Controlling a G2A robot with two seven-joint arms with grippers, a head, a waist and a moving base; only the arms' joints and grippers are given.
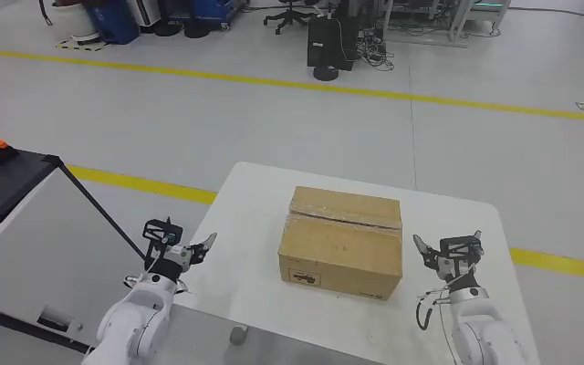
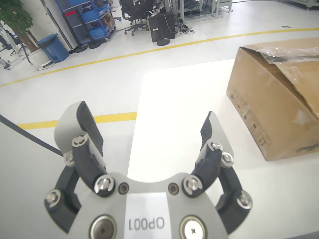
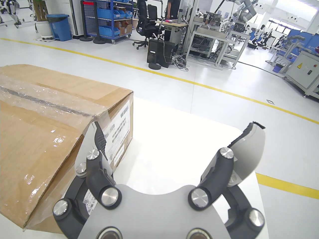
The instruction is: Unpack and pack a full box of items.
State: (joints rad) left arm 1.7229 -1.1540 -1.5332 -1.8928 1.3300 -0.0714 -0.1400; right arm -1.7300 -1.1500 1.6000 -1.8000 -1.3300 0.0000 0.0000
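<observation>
Taped cardboard box (image 1: 340, 242) at the middle of the white table (image 1: 246, 210), set between the left gripper (image 2: 145, 110) and the right gripper (image 3: 174, 125); both have their jaws spread and empty. We judge the corrugated walls stiff and the box heavy if full. Its wrinkled clear tape (image 3: 37, 96) looks slick, so we favour the lifted flap corner (image 3: 99, 116) as a hold.

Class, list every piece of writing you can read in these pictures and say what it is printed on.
"OP001", upside down: white tag on the left gripper.
Shipping label on the cardboard box: too small to read.
Printed symbols on the box's side: too small to read.
</observation>
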